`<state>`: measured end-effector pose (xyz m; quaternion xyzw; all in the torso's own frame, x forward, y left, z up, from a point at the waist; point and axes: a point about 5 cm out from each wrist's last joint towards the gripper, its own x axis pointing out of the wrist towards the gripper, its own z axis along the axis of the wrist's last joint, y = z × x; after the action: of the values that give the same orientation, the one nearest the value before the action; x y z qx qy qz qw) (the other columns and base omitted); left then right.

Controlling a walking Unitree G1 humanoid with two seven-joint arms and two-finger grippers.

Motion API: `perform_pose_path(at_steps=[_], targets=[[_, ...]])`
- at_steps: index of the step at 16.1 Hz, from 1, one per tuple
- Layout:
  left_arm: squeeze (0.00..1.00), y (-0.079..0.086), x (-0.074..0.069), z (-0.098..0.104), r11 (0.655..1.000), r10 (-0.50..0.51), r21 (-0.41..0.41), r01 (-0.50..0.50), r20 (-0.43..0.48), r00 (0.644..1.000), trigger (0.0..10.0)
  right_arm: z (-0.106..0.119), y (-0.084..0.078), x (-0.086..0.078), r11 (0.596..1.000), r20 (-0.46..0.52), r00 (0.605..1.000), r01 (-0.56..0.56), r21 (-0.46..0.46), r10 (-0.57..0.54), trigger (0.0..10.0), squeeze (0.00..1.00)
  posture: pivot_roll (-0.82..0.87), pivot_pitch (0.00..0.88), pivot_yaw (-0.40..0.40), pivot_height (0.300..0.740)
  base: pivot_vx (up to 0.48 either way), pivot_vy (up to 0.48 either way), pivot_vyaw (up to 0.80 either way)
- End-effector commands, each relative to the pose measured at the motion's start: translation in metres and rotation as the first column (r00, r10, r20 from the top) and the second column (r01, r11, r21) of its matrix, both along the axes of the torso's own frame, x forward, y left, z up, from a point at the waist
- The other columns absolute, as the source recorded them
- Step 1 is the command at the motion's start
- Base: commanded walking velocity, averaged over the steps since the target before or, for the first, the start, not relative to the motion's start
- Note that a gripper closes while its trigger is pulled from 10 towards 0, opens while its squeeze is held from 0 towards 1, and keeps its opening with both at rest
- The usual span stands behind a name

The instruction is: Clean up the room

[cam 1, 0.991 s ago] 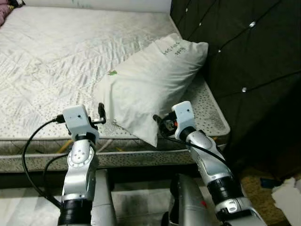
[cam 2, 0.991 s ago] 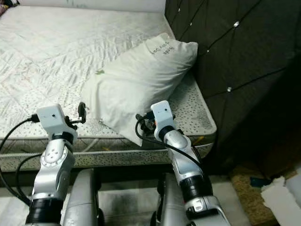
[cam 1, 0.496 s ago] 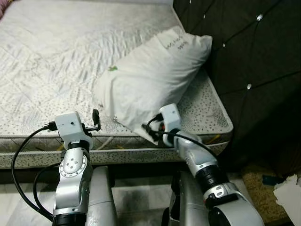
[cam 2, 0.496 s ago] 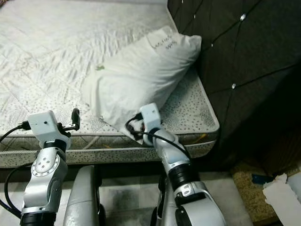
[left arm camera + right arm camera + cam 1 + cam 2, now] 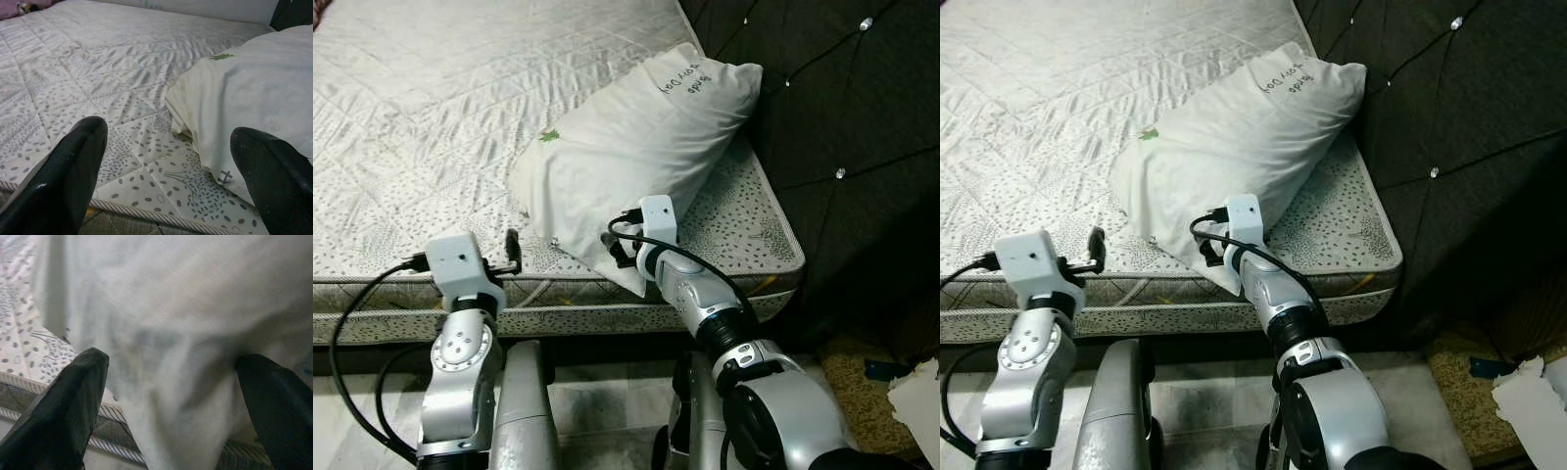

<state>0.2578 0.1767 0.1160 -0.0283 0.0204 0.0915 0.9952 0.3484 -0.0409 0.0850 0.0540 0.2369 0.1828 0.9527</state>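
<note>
Left eye view: a white pillow lies at the mattress right front corner, against the dark tufted headboard.
Pillow: tilted, its lower corner hanging over the mattress front edge.
Right gripper: fingers spread wide, the pillow's lower corner between them, not clamped.
Left gripper: fingers apart, holding nothing, at the mattress front edge, just beside the pillow's left corner.
Floor: paper lies at right.
</note>
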Motion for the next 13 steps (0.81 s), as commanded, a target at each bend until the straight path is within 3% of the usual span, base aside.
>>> perform_pose_path(at_steps=[1,3,4,5,6,7,13], targets=[[0.0,-0.001,-0.001,0.001,1.0,-0.001,0.006,0.001,-0.007,1.0,10.0,0.005,0.01,0.001,1.0,-0.013,1.0,-0.003,0.025,0.003,10.0,0.0,0.19,0.095,-0.057,0.565,0.0,0.0,0.0],[0.0,-0.001,0.0,0.003,1.0,0.001,0.006,-0.001,-0.01,1.0,10.0,0.002,0.013,0.001,0.997,-0.046,0.998,0.048,0.057,-0.046,10.0,0.0,0.2,0.091,-0.059,0.565,0.0,0.0,0.0],[0.0,-0.001,0.0,0.004,1.0,0.005,0.007,-0.005,-0.008,1.0,10.0,0.006,0.015,0.004,0.992,-0.03,0.995,0.092,0.085,-0.09,2.1,0.0,0.21,0.091,-0.061,0.565,0.0,0.0,0.0],[0.0,-0.001,-0.001,0.005,1.0,0.008,0.007,-0.008,-0.007,1.0,10.0,0.01,0.017,0.006,0.99,-0.016,0.995,0.103,0.094,-0.102,3.7,0.0,0.22,0.092,-0.06,0.565,0.0,0.0,0.0],[0.0,0.0,-0.003,0.006,1.0,0.012,0.008,-0.012,-0.006,1.0,10.0,0.012,0.021,0.007,0.991,-0.009,0.995,0.099,0.095,-0.099,8.2,0.0,0.22,0.1,-0.06,0.565,0.0,0.0,0.0],[0.0,0.0,-0.007,0.006,1.0,0.019,0.009,-0.019,-0.009,1.0,10.0,0.013,0.022,0.007,0.991,0.002,0.994,0.105,0.083,-0.105,10.0,0.0,0.23,0.108,-0.059,0.565,0.0,0.0,0.0],[0.0,-0.004,-0.032,0.007,1.0,0.022,0.008,-0.022,-0.039,0.999,10.0,0.004,0.025,0.001,0.981,-0.023,0.99,0.144,0.131,-0.142,10.0,0.0,0.25,0.183,-0.061,0.565,0.0,0.0,0.0]])
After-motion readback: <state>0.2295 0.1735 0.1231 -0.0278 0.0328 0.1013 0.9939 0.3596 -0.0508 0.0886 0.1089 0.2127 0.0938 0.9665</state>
